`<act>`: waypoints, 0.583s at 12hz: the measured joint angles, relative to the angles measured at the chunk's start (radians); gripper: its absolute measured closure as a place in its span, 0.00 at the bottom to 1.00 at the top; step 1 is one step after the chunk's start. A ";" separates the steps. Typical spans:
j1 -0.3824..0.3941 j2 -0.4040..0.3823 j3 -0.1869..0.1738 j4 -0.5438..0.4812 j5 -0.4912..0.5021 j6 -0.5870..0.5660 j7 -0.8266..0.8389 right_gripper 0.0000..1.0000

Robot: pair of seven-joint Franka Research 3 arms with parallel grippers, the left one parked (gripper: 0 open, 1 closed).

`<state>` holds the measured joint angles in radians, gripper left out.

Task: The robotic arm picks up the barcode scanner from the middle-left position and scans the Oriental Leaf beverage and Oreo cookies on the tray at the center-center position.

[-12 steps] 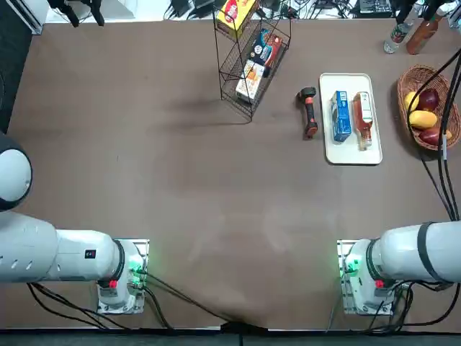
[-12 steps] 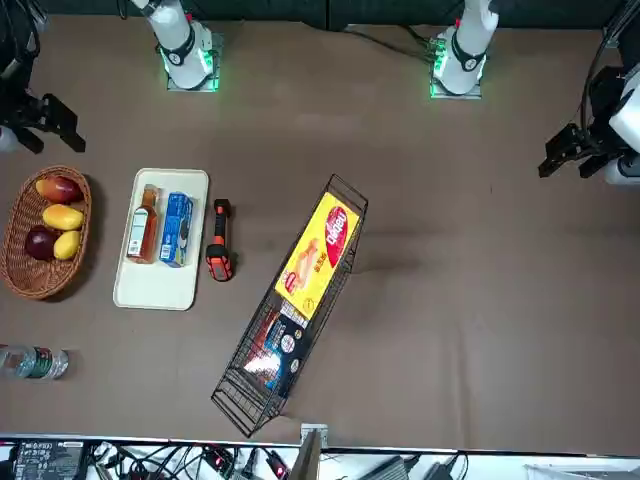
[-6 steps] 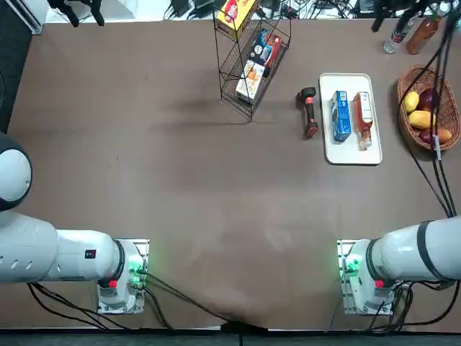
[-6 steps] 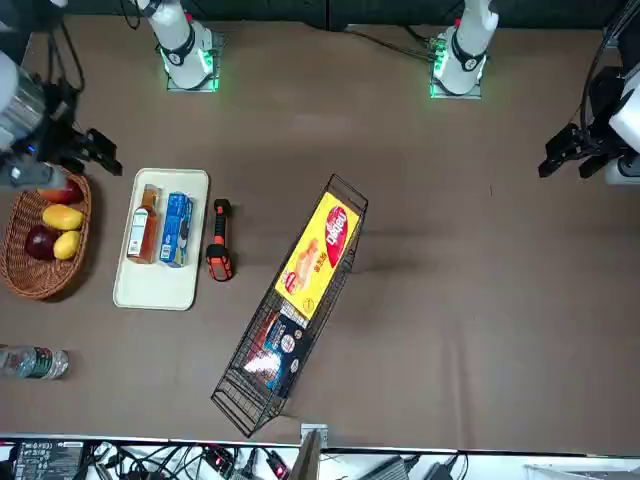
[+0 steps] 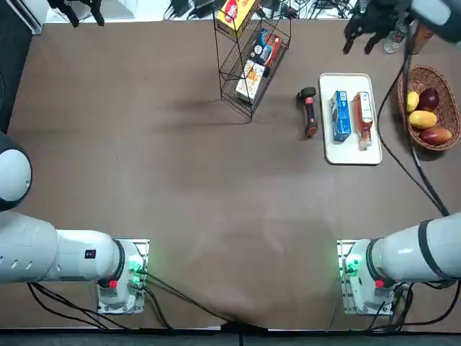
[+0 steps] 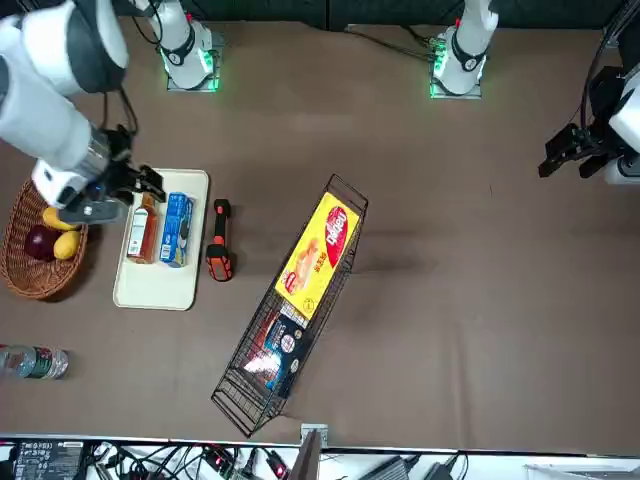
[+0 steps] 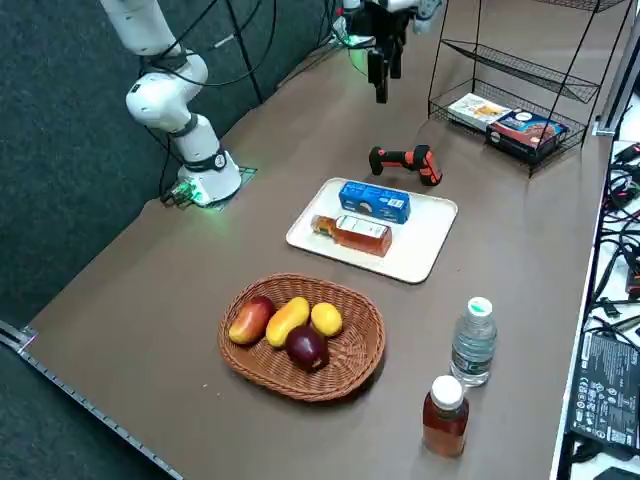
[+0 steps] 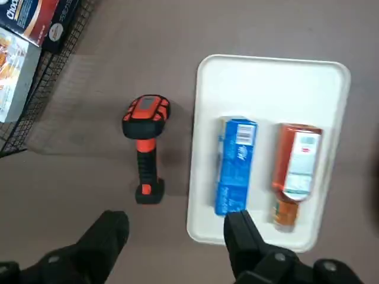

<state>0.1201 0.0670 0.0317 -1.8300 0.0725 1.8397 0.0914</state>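
The black and orange barcode scanner [image 5: 309,112] [image 8: 145,148] lies on the brown table just left of the white tray [image 5: 351,155] [image 8: 266,83]. On the tray the blue Oreo cookies [image 5: 341,115] [image 8: 234,165] and the amber Oriental Leaf beverage [image 5: 362,119] [image 8: 294,171] lie side by side. My right gripper [image 5: 362,36] [image 6: 130,190] [image 7: 381,80] [image 8: 177,236] hangs open and empty, high above the table. In the wrist view it looks down on the scanner and the tray, touching nothing.
An upright wire rack [image 5: 252,58] [image 7: 510,90] with snack packets lies left of the scanner. A wicker basket of fruit [image 5: 426,108] [image 7: 300,335] stands right of the tray. A clear water bottle [image 7: 472,340] and a brown sauce bottle [image 7: 445,415] stand beyond the basket.
My right arm has swung in from the table's right edge, passing over the fruit basket, and its gripper now hovers by the tray. The objects have not moved.
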 joint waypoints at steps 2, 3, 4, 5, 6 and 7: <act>0.050 0.023 0.001 -0.067 0.000 0.114 0.025 0.00; 0.070 0.033 0.001 -0.108 0.000 0.190 0.034 0.00; 0.083 0.042 0.001 -0.150 0.000 0.259 0.041 0.00; 0.093 0.049 0.001 -0.189 0.000 0.312 0.053 0.00; 0.103 0.055 0.001 -0.218 0.000 0.355 0.068 0.00; 0.116 0.060 0.001 -0.241 0.000 0.390 0.089 0.00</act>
<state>0.2362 0.1275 0.0332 -2.0711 0.0726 2.2296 0.1806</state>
